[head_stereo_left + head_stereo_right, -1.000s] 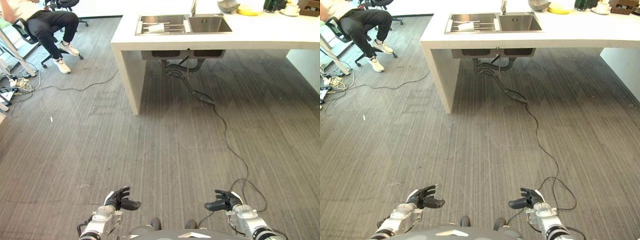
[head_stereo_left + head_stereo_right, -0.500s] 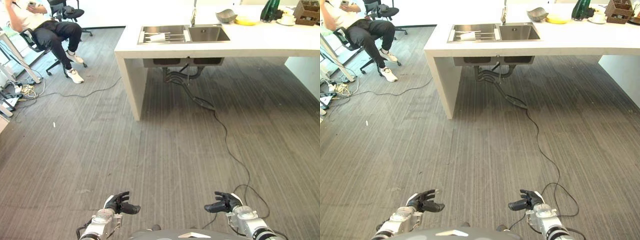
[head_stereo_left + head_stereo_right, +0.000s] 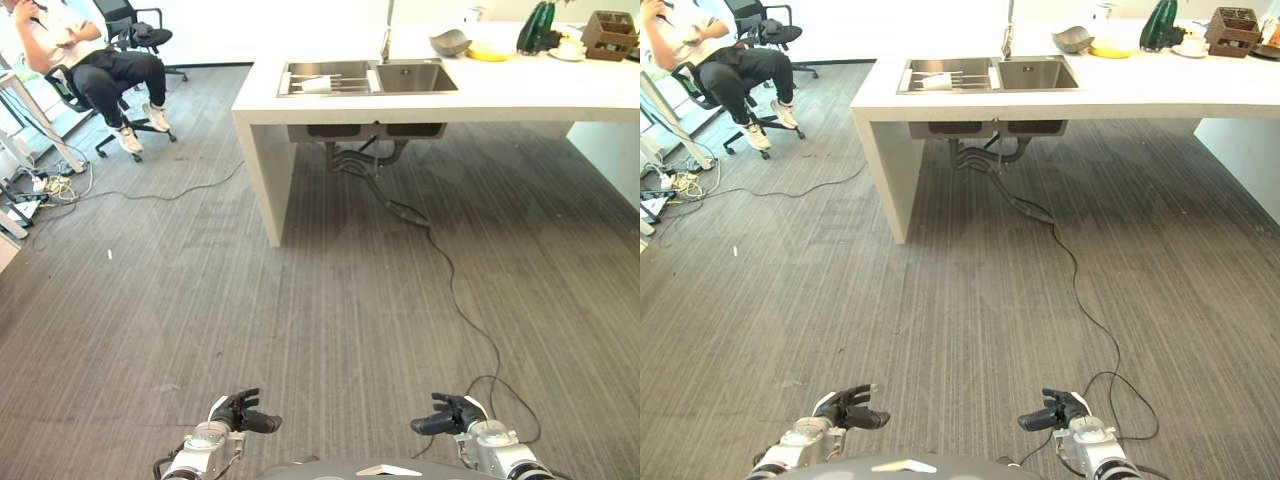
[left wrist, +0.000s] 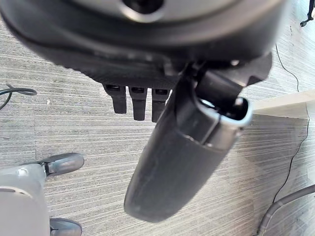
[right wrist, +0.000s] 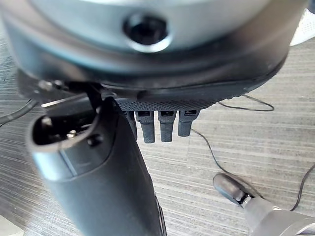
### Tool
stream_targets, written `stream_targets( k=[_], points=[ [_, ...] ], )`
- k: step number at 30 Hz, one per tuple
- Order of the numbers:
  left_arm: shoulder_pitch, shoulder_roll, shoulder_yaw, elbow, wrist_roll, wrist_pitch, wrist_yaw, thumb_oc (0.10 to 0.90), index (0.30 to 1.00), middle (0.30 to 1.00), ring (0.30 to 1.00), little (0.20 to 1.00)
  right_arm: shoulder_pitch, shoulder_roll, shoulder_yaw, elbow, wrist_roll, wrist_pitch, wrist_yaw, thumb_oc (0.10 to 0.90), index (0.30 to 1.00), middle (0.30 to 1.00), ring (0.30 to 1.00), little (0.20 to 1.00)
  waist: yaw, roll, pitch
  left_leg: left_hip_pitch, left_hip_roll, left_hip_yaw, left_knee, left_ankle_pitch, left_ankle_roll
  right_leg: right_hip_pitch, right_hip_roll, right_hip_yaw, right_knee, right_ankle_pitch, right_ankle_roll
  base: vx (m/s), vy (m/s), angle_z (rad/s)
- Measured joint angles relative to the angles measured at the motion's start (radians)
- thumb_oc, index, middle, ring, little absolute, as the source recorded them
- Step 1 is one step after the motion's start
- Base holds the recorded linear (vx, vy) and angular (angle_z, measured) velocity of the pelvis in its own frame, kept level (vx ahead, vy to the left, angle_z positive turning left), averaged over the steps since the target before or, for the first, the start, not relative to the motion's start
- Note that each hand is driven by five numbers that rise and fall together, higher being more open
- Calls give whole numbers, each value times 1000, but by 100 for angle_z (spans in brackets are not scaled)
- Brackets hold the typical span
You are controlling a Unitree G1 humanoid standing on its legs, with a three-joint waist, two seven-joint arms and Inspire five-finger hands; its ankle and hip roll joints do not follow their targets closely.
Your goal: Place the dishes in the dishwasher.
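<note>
Standing well back from the counter, both hands empty.

I hold my left hand (image 3: pixel 238 412) and right hand (image 3: pixel 452 414) low, fingers spread open on nothing. The dishes sit far ahead: one pale cup (image 3: pixel 316 84) lying on the rack in the left sink basin (image 3: pixel 325 77), one grey bowl (image 3: pixel 448 42) and one yellow plate (image 3: pixel 490 50) on the counter (image 3: pixel 520 88). I judge them rigid, breakable, probably slick; I'd take the bowl and plate by their rims, the cup round its body.
</note>
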Motion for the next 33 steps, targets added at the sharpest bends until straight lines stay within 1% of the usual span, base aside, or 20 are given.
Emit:
stream_targets(
  k=[12, 18, 22, 23, 24, 26, 28, 29, 30, 31, 32, 33],
  points=[
    [2, 0, 0, -6, -10, 0, 0, 800, 900, 900, 900, 900, 0, 0, 0, -1, 0, 2, 0, 800, 900, 900, 900, 900, 1, -1, 0, -6, -1, 1, 0, 0, 1, -7, -1, 1, 0, 0, 0, 3, 18, 0],
    [2, 0, 0, -34, -27, 1, 0, 800, 900, 900, 900, 900, -3, -1, -1, -5, 0, 3, 1, 800, 900, 900, 900, 900, 3, -2, 0, -10, -3, 3, 0, 2, 5, -19, -3, 2, 0, 3, 4, -13, 56, -2],
    [-9, 4, 1, -58, -40, 0, 3, 800, 900, 900, 900, 900, -43, -3, 0, -5, 0, 13, 2, 800, 900, 900, 900, 900, 5, -4, 14, -29, -6, 24, 4, 5, 11, -54, -9, 25, 16, 6, 8, -57, 102, -14],
    [-31, 4, 0, -57, -41, 1, 4, 800, 900, 900, 900, 900, -76, -5, 1, -6, 0, 13, 2, 800, 900, 900, 900, 900, 2, -2, 39, -34, -6, 30, 5, 10, 20, -74, -15, 31, 45, 7, 8, -29, 184, -17],
    [-39, 3, 0, -57, -41, 0, 5, 800, 900, 900, 900, 900, -80, -6, 1, -10, 0, 13, 2, 800, 900, 900, 900, 900, 4, -2, 46, -32, -7, 32, 4, 9, 22, -78, -19, 32, 56, 6, 9, -13, 195, -12],
    [-48, 3, 1, -57, -51, -1, 11, 800, 900, 900, 900, 900, -90, -6, 0, -12, 0, 13, 3, 800, 900, 900, 900, 900, 7, -2, 66, -28, -8, 38, 4, 8, 29, -99, -31, 39, 111, -7, 18, 17, 156, -7],
    [-54, 4, 1, -59, -52, -1, 14, 800, 900, 900, 900, 900, -92, -7, -1, -13, 0, 13, 3, 800, 900, 900, 900, 900, 8, -4, 90, -22, -16, 39, 4, -1, 38, -132, -55, 42, 199, -39, 27, 34, 178, -2],
    [-56, 4, 1, -64, -52, 0, 14, 800, 900, 900, 900, 900, -93, -8, -2, -13, 0, 14, 3, 800, 900, 900, 900, 900, 8, -4, 104, -18, -21, 38, 3, -5, 49, -161, -74, 43, 271, -59, 40, 32, 169, 1],
    [-60, 3, 0, -66, -52, 1, 13, 800, 900, 900, 900, 900, -93, -10, -4, -14, 0, 15, 2, 800, 900, 900, 900, 900, 9, 0, 120, -9, -22, 37, 0, -6, 57, -193, -96, 44, 362, -74, 60, 39, 138, 2],
    [-64, 4, 0, -73, -52, 6, 14, 800, 900, 900, 900, 900, -93, -12, -4, -14, 0, 15, 3, 800, 900, 900, 900, 900, 8, 3, 139, 2, -23, 36, 3, -6, 64, -232, -118, 50, 463, -76, 64, 81, 88, 8],
    [-66, 8, 0, -83, -52, 8, 14, 800, 900, 900, 900, 900, -92, -11, -3, -15, 0, 16, 4, 800, 900, 900, 900, 900, 7, 3, 158, 12, -25, 28, 8, -9, 74, -290, -158, 57, 601, -74, 77, 150, 23, 16],
    [-69, 11, 1, -84, -53, 8, 14, 800, 900, 900, 900, 900, -89, -10, -3, -15, 0, 20, 7, 800, 900, 900, 900, 900, 6, -2, 165, 18, -31, 20, 12, -13, 77, -321, -182, 65, 667, -83, 107, 135, -4, 20]
  ],
)
